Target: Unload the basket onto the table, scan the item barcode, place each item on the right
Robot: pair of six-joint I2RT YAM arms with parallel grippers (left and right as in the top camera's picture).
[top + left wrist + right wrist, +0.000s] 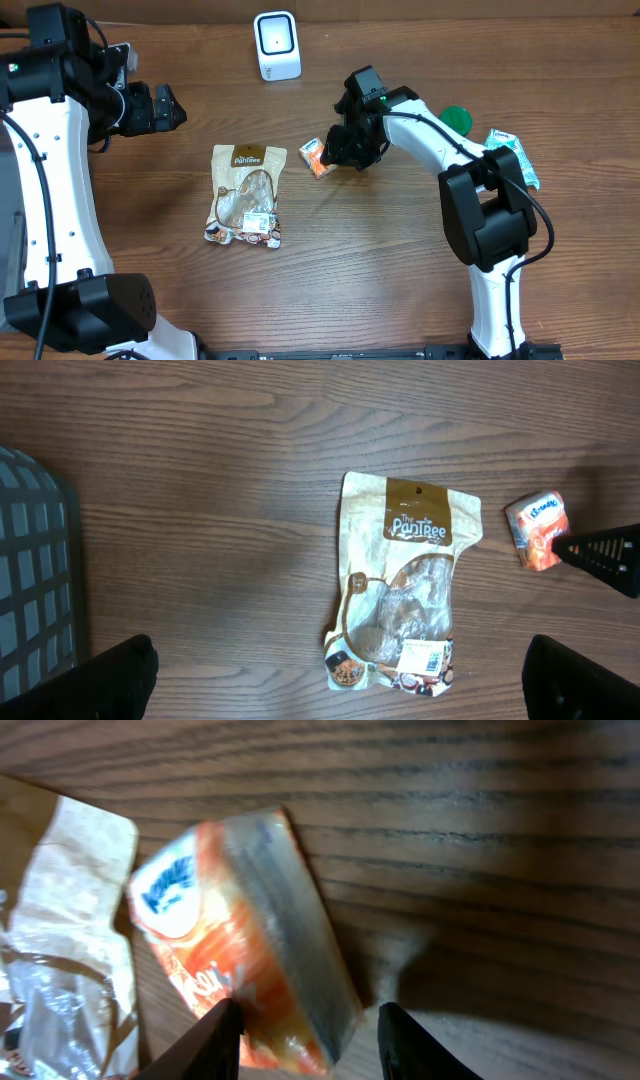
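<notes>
Orange snack pack [318,157] lies flat on the wooden table [400,290], below and right of the white scanner [277,45] and near the brown Pantree bag [247,195]. Your right gripper [305,1038] straddles its end, jaws parted, not clamping. Your left gripper [172,108] hangs wide open and empty at far left.
</notes>
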